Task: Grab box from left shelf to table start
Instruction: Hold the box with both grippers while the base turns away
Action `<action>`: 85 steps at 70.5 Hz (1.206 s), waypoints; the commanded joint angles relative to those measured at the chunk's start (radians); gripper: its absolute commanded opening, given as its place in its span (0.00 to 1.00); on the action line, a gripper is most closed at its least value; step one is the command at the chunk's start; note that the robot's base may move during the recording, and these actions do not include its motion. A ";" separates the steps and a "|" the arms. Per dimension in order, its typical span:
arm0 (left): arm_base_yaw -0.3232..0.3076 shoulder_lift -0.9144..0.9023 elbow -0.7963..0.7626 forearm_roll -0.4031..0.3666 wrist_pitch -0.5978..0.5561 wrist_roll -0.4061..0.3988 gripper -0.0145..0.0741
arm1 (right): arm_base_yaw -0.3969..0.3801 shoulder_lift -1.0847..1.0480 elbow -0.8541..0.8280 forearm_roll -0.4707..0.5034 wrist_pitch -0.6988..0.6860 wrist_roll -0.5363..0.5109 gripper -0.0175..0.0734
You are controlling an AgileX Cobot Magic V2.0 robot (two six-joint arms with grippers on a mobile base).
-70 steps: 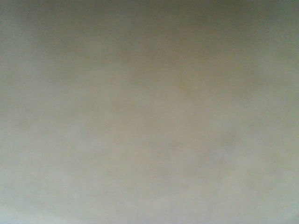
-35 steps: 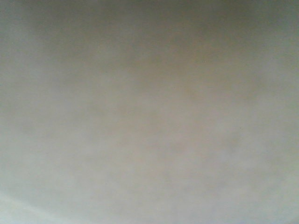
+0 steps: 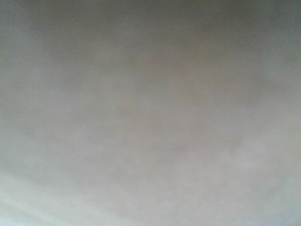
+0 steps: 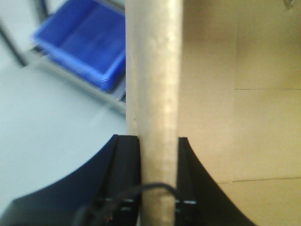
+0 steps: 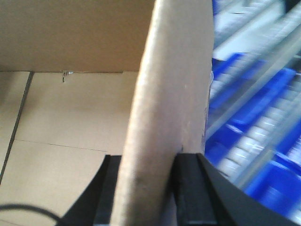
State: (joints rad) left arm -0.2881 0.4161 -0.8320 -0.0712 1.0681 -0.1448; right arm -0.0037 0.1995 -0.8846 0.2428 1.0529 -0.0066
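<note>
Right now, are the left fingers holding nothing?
No, the left fingers are shut on a wall of the box, one finger on each side of the cardboard.

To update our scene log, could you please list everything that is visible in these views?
Brown corrugated cardboard box: one, brown; a wall edge fills the middle of each wrist view, with the interior beside it.
Blue plastic bins: several, blue, blurred; right of the box wall in the right wrist view. One more sits upper left in the left wrist view.
Grey metal rack: one, grey; under that upper-left bin.
Pale bluish-white surface: one; left of the box in the left wrist view.
Front view: only a blurred grey-beige field, nothing distinguishable.
Black cable: one, black; across the left gripper's base.
Left gripper: one, black; fingers on either side of a box wall.
Right gripper: one, black; the same on another wall.
</note>
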 commanded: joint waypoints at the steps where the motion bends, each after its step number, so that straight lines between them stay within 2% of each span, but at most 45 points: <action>1: -0.002 0.001 -0.029 0.038 -0.052 -0.002 0.05 | -0.008 0.019 -0.027 -0.067 -0.183 -0.012 0.26; 85: -0.002 0.001 -0.029 0.038 -0.052 -0.002 0.05 | -0.008 0.019 -0.027 -0.067 -0.183 -0.012 0.26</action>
State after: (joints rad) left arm -0.2881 0.4105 -0.8320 -0.0712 1.0716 -0.1448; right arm -0.0037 0.1995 -0.8846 0.2428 1.0473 -0.0085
